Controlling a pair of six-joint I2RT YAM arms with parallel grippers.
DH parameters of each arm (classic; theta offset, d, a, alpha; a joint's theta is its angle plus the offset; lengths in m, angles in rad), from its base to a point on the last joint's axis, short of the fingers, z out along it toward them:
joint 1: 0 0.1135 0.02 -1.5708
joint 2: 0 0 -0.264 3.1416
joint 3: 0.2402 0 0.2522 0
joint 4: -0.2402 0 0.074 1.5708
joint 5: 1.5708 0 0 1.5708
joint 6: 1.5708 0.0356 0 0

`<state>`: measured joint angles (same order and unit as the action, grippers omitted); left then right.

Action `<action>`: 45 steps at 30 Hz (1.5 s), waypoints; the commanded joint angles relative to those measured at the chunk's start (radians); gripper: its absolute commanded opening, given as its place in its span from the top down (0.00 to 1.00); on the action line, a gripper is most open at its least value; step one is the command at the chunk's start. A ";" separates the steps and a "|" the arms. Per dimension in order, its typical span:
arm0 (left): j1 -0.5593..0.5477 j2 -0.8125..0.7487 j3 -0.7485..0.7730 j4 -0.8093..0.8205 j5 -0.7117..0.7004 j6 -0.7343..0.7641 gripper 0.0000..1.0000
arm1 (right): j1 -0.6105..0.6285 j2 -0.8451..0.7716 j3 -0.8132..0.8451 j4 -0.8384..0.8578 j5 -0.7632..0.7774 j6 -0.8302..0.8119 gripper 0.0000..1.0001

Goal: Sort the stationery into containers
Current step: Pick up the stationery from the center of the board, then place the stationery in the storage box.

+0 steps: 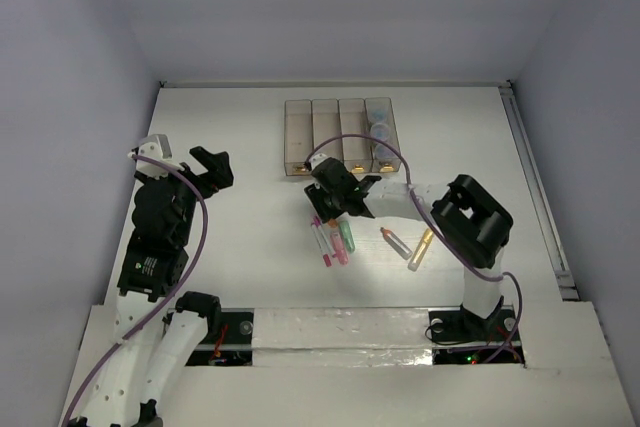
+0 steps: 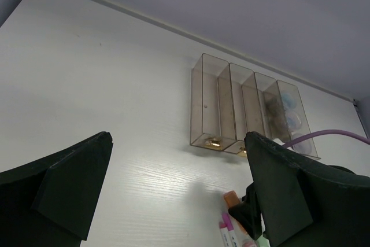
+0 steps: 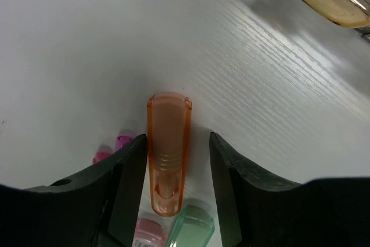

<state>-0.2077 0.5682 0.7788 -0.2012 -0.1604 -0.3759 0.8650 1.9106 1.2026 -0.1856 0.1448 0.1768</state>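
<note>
An orange marker [image 3: 169,148] lies on the white table between the fingers of my right gripper [image 3: 178,143]. It touches the left finger and a gap stays at the right one, so the jaws stand open. A green cap [image 3: 191,227], a pink cap [image 3: 149,232] and magenta tips [image 3: 121,142] lie close by. From above, my right gripper [image 1: 335,209] hovers over this cluster of markers [image 1: 335,239], just in front of the containers [image 1: 340,137]. Round jars [image 1: 380,137] sit in the rightmost bin. My left gripper [image 1: 185,157] is wide open and holds nothing, far left.
An orange-tipped marker [image 1: 395,241] and a gold one [image 1: 421,249] lie right of the cluster, under the right arm. The left wrist view shows the containers [image 2: 243,105] with jars [image 2: 289,114] and the orange marker [image 2: 233,199]. A purple cable loops over the right arm.
</note>
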 commanded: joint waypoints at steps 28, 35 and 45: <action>-0.002 -0.019 -0.009 0.059 0.027 0.014 0.01 | -0.182 0.007 0.426 0.083 0.058 0.012 0.81; -0.012 -0.027 -0.010 0.059 0.024 0.017 0.01 | -0.192 0.209 0.615 0.147 -0.030 0.176 0.80; -0.021 -0.033 -0.009 0.057 0.015 0.020 0.01 | -0.192 0.381 0.749 0.126 -0.005 0.274 0.58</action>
<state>-0.2234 0.5484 0.7784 -0.1978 -0.1425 -0.3721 0.6693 2.3005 1.8904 -0.0978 0.1238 0.4030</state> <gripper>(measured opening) 0.989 0.375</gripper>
